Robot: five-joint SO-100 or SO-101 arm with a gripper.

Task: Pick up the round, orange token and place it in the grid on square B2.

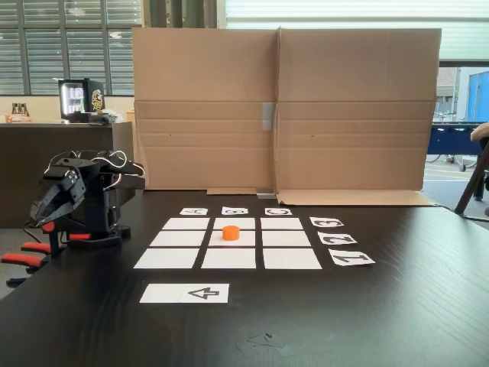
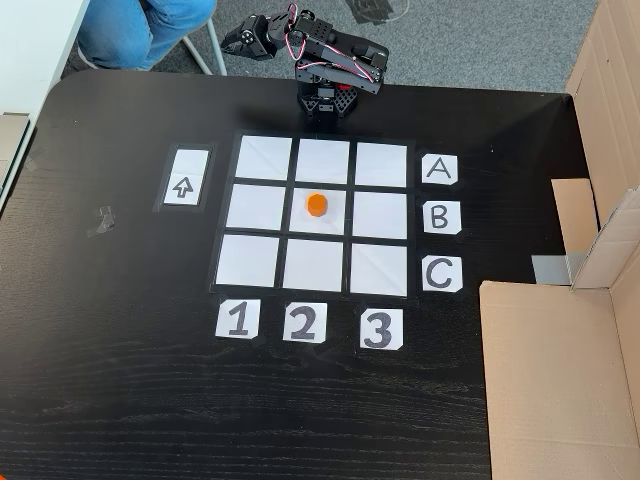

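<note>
In a fixed view from table height, the token (image 1: 231, 232) sits on square B2 (image 1: 232, 238), mid-frame; the folded arm's gripper (image 1: 44, 216) at left looks closed and empty. From above, the grid (image 2: 313, 215) shows the token centred; a person's legs (image 2: 140, 30) fill the upper left.

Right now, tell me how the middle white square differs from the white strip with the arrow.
The middle square is blank paper, while the arrow strip carries a printed black arrow. The square has the orange token resting on it; the strip has nothing on it. The square sits inside the grid, ringed by eight neighbours; the strip lies alone beside the grid. Both are flat white paper on the black table.
</note>
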